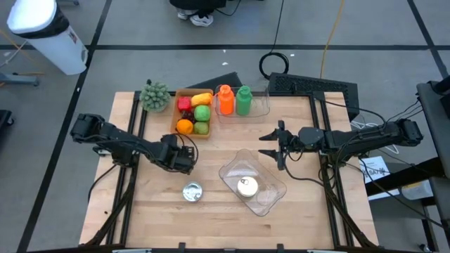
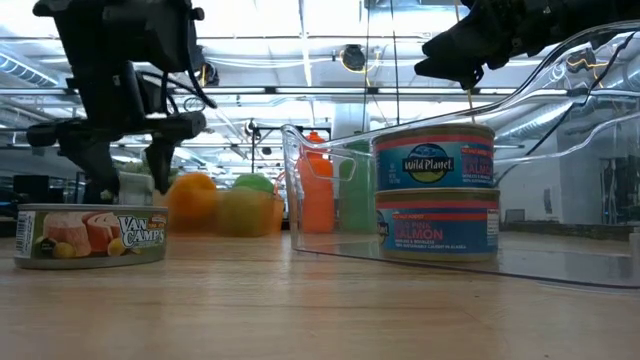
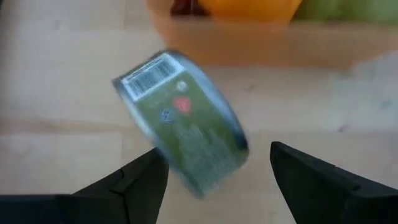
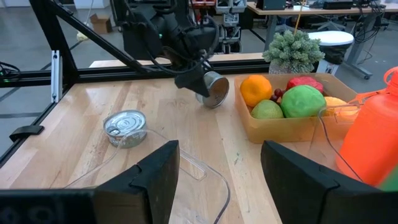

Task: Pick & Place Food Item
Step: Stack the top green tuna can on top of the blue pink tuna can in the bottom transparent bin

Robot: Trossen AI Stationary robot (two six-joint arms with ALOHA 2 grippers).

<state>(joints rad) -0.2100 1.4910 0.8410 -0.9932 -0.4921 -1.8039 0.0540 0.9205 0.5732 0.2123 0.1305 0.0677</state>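
A green-labelled can [image 3: 186, 130] lies tilted on its side just past my left gripper's [image 3: 217, 165] fingertips, blurred. The right wrist view shows it [image 4: 214, 89] low over the wood beside the fruit box, under the left gripper [image 4: 196, 78]. My left gripper [image 1: 184, 160] is open. A second can [image 1: 193, 191] stands flat on the table nearer the near edge, labelled Van Camp's [image 2: 90, 235]. Two salmon cans [image 2: 435, 160] stand stacked in a clear tray [image 1: 271, 200]. My right gripper [image 1: 267, 144] hovers open beyond the tray's far end. My left gripper stands from above around the tilted can, whose lower rim [image 3: 174, 168] shows close to one fingertip [image 3: 149, 177]. A gap shows on the other side. I cannot tell whether a finger touches the can.
An orange box of fruit [image 1: 193, 112] sits at the table's far side, with a small potted plant [image 1: 155, 96] to its left. To its right is a clear bin holding an orange bottle [image 1: 225, 100] and a green bottle [image 1: 243, 100]. Bare wood lies along the near edge.
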